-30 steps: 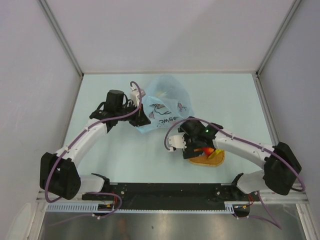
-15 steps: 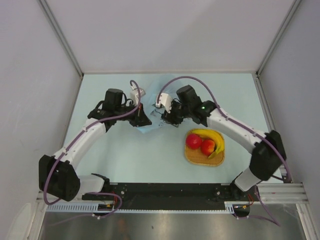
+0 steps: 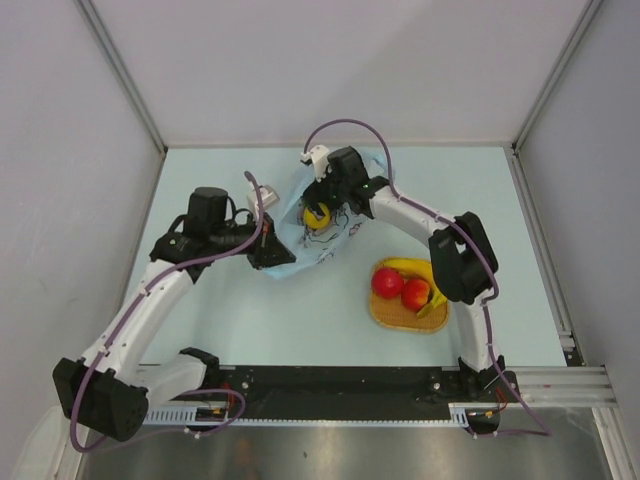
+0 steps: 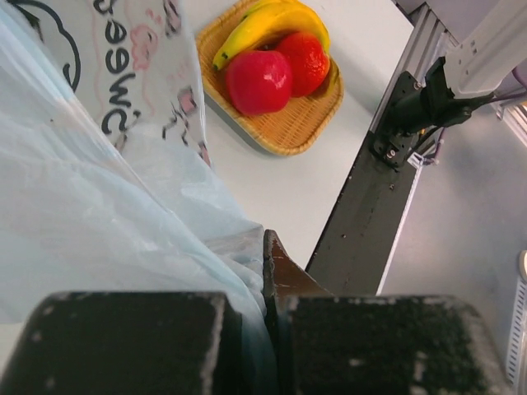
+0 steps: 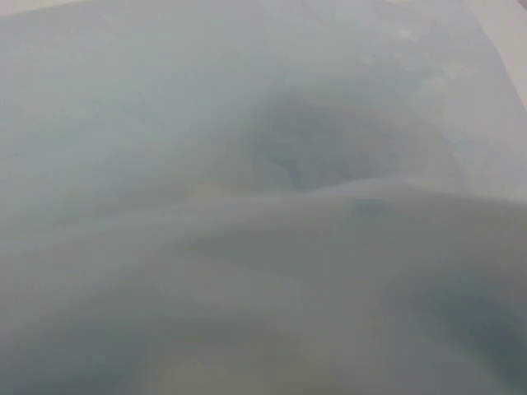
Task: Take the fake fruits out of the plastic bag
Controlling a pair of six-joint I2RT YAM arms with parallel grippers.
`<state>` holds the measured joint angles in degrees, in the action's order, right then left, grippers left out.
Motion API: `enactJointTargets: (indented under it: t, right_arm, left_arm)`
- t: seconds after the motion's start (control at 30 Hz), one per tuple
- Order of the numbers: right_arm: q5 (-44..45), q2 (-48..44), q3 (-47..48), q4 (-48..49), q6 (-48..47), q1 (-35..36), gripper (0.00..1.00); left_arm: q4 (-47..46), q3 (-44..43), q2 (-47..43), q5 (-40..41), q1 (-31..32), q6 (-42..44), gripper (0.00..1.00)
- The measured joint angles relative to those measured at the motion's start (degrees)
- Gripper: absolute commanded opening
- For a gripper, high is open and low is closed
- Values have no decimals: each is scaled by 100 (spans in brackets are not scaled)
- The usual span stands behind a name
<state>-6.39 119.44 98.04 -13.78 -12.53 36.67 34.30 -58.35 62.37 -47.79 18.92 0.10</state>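
The light-blue plastic bag [image 3: 335, 232] lies at the middle of the table. My left gripper [image 3: 272, 256] is shut on its near-left edge; the left wrist view shows bag film [image 4: 99, 206] pinched between the jaws of the left gripper [image 4: 265, 247]. My right gripper [image 3: 322, 203] reaches into the bag's mouth from the far side. A yellow round fruit [image 3: 318, 216] shows through the film right at it. The right wrist view shows only blurred bag film [image 5: 263, 197], with the fingers hidden. A red apple [image 3: 388, 283], a red-orange fruit [image 3: 416, 292] and a banana [image 3: 408, 267] lie in the woven basket.
The woven orange-yellow basket [image 3: 392, 320] sits right of the bag; it also shows in the left wrist view [image 4: 284, 136]. The black rail [image 3: 330, 380] runs along the near edge. White walls close in the table on three sides.
My right arm has left the basket, swung to the far side of the bag and pushed its gripper into the bag's mouth. My left gripper has drawn the bag's edge slightly left and nearer.
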Motion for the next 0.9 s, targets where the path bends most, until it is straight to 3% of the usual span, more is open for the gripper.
enactJointTargets:
  t: [0.3, 0.4, 0.43, 0.5, 0.63, 0.73, 0.9]
  right_arm:
    - [131, 634, 168, 125, 358, 181, 100]
    - [59, 944, 343, 125, 422, 258, 87]
    - [26, 1034, 407, 122, 435, 273, 76]
    - [-17, 1147, 507, 127, 448, 282, 63]
    - [-48, 1134, 527, 131, 474, 247, 59]
    - [-149, 874, 321, 81, 481, 170, 59]
    - [-824, -673, -671, -166, 422, -74, 58]
  left_arm:
    - [101, 103, 39, 2, -9, 48, 0]
    - [109, 131, 98, 11, -13, 59, 0]
    - [114, 133, 114, 17, -15, 66, 0]
    - [127, 136, 133, 42, -33, 98, 0]
    - [111, 138, 138, 107, -68, 103, 0]
    - [50, 146, 166, 144, -142, 98, 0]
    - [-225, 146, 428, 280, -203, 81, 0]
